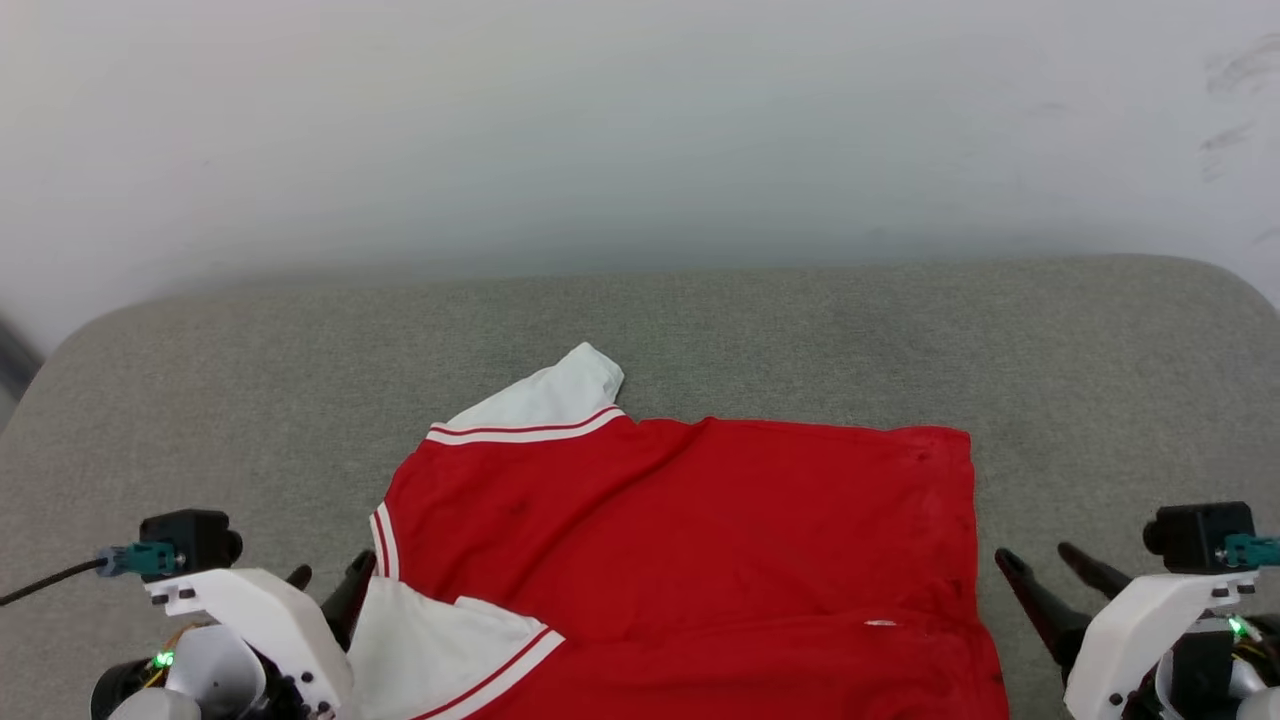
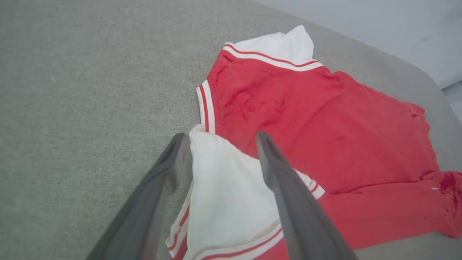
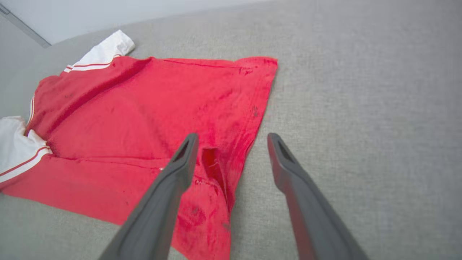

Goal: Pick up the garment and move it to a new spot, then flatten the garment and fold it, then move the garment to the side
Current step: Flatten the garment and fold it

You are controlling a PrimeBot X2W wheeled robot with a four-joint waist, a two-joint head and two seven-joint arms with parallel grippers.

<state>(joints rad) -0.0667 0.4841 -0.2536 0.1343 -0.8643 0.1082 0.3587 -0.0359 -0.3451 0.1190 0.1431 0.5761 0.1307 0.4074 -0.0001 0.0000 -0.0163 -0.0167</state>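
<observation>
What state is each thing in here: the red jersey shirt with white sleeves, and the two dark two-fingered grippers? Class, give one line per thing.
Red soft-fabric jersey shirt with white sleeves: lying on the grey fabric cushion, near strip looks folded over, not gripped.
Near white sleeve: folded in over the red body.
Far white sleeve: sticking out, tip crumpled.
Left gripper: open, fingers astride the near sleeve.
Right gripper: open, at the shirt's right edge.

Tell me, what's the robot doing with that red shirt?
A two-armed robot is folding a thin red shirt with white sleeves on a grey fabric cushion. The shirt lies spread out, not held. The left gripper stands open around the near white sleeve, and the right gripper stands open at the shirt's right edge.
</observation>
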